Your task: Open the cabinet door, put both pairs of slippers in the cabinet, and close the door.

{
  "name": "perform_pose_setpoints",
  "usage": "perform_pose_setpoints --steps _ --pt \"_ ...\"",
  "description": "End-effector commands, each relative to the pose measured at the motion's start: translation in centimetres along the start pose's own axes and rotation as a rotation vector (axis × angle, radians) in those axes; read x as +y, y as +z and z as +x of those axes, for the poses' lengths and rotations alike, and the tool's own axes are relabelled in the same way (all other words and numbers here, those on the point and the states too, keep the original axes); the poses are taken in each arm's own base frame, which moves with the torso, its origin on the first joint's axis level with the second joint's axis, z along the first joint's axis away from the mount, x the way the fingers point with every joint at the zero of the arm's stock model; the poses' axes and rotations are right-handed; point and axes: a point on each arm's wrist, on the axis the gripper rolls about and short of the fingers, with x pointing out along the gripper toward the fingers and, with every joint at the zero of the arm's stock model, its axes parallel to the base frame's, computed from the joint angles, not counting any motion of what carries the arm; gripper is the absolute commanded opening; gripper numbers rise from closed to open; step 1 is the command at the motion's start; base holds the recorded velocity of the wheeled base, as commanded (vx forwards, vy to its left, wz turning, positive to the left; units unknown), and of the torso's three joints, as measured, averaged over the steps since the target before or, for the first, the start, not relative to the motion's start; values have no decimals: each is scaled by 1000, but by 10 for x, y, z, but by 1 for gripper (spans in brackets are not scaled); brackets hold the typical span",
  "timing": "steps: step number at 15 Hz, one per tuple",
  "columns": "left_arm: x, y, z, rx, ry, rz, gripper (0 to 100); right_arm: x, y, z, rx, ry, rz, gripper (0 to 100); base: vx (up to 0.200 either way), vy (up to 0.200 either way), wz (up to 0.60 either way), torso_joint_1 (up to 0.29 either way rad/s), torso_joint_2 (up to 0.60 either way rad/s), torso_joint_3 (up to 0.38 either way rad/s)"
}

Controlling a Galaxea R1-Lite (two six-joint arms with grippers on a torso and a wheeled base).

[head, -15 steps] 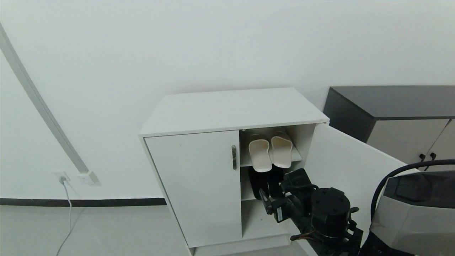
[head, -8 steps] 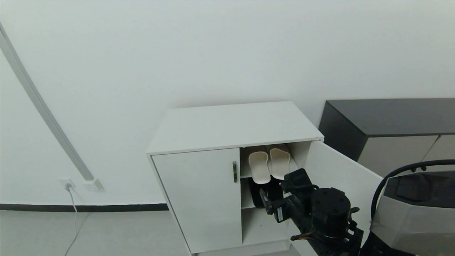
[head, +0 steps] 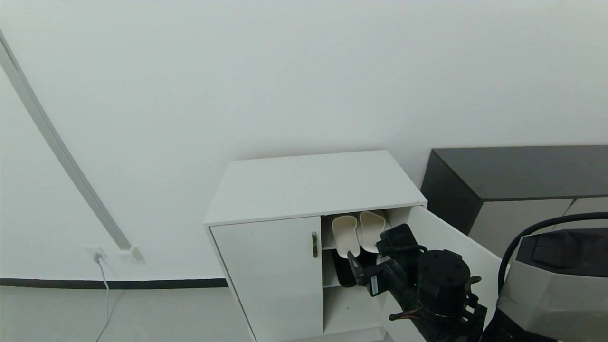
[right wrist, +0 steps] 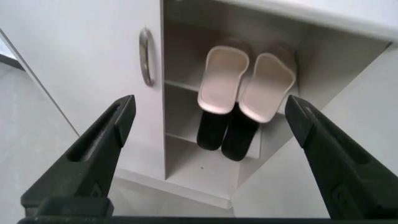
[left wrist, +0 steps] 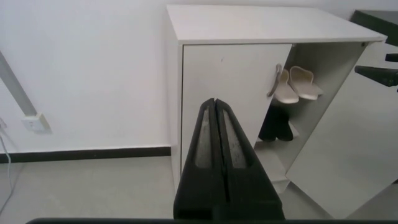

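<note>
The white cabinet has its left door shut and its right door swung open. A white pair of slippers lies on the upper shelf, heels outward. A black pair of slippers sits on the shelf below. My right gripper hangs open and empty just in front of the opening; its wrist view shows the white slippers above the black slippers between the spread fingers. My left gripper is shut on nothing, held back from the left door.
A dark-topped sideboard stands right of the cabinet, close behind the open door. A wall socket with a hanging cable and a slanted wall trunking are to the left. The cabinet's bottom shelf is bare.
The whole head picture has shifted: the cabinet now looks lower and smaller, so the camera has moved. My right gripper stays open before the opening, and both pairs lie as before.
</note>
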Motion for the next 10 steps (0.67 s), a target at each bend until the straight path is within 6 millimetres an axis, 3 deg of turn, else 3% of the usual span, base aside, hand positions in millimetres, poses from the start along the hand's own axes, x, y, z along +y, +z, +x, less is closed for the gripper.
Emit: perform_pose_setpoints --steps 1,4,8,10 --pt "0 0 0 -1 0 -1 0 0 1 0 -6 0 2 100 0 0 0 178 -369 -203" --pt "0 0 0 -1 0 -1 0 -1 1 0 -4 -3 2 100 0 0 0 137 -315 -163" --pt "0 0 0 -1 0 -1 0 -2 3 -1 -8 17 3 100 0 0 0 7 -14 -5" --pt "0 0 0 -1 0 -1 0 -4 4 -2 -10 15 3 100 0 0 -600 7 2 2"
